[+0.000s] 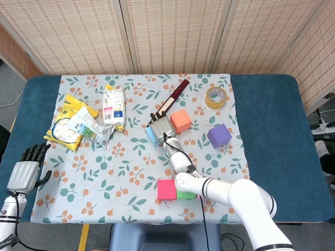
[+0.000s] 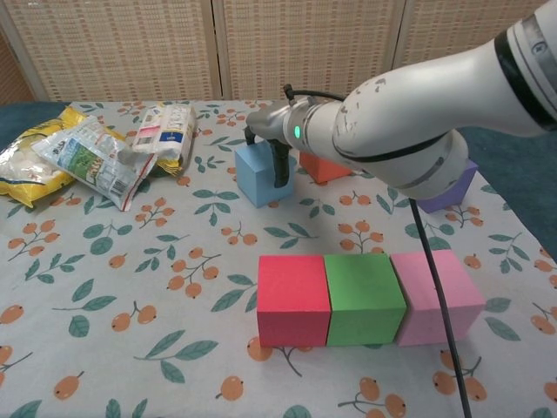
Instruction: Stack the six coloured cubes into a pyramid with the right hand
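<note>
Right hand (image 1: 162, 125) sits atop the blue cube (image 2: 258, 174), fingers wrapped over its far side, apparently gripping it for row two. Base row, red cube (image 2: 293, 298), green cube (image 2: 364, 296), pink cube (image 2: 437, 293), lies nearer the robot; orange cube (image 1: 181, 120) just right of hand.

White arms, grey-and-black hands.
Right arm (image 2: 409, 139): glossy white shell, black joint bands, green indicator light, black cable. Left hand (image 1: 23, 170): silver back, black fingers.
</note>
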Motion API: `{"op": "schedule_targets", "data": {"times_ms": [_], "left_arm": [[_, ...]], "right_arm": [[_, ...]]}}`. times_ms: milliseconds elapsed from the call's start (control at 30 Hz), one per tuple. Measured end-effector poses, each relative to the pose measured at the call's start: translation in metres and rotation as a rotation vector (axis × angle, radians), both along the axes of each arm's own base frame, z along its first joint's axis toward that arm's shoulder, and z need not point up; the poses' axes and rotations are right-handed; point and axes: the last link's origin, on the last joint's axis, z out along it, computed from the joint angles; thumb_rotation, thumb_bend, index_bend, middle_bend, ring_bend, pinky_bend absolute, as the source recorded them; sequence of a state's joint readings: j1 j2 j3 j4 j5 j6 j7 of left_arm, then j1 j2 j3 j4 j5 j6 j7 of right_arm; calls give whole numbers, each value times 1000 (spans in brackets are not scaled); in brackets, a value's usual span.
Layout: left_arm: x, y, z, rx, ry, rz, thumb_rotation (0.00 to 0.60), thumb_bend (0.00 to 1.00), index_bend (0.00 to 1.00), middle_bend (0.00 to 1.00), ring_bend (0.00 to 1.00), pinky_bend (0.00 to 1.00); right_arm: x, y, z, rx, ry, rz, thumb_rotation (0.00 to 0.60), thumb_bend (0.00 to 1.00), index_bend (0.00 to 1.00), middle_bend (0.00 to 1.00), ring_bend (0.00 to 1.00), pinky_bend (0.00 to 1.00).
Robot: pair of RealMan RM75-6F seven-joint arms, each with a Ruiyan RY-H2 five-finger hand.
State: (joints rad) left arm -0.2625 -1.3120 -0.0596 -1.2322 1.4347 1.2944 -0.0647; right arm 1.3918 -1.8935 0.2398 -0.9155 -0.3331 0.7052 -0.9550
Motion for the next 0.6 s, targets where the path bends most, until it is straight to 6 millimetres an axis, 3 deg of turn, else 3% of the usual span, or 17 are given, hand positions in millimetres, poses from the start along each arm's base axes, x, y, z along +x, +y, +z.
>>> {"op": "schedule_targets", "data": {"times_ms": [67, 167, 267, 433, 600], "left_arm": [[0, 0, 0, -1, 0, 0, 600, 406, 0, 53, 9, 99], [0, 0, 0, -1, 1, -1, 600, 406, 0, 53, 9, 99], [1, 0, 0, -2, 0, -3, 600, 406, 0, 53, 9, 99], [3, -2, -1, -11, -2, -14, 600, 406, 0, 53, 9, 99], [6, -5, -1, -15, -5, -26, 600, 407, 0, 53, 9, 99]], "right_arm": [[1, 0, 1, -12, -13, -2, 600, 113, 464, 49, 2, 219], [2, -1, 3, -43, -25, 1, 600, 113, 724, 218, 69, 323], [3, -2, 6, -79, -35, 2, 600, 113, 876, 308, 135, 385], [6, 1, 16, -128, -58, -15, 600, 115, 924, 328, 149, 398], [16, 18, 32, -117, -104, -59, 600, 116, 925, 329, 149, 399]]}}
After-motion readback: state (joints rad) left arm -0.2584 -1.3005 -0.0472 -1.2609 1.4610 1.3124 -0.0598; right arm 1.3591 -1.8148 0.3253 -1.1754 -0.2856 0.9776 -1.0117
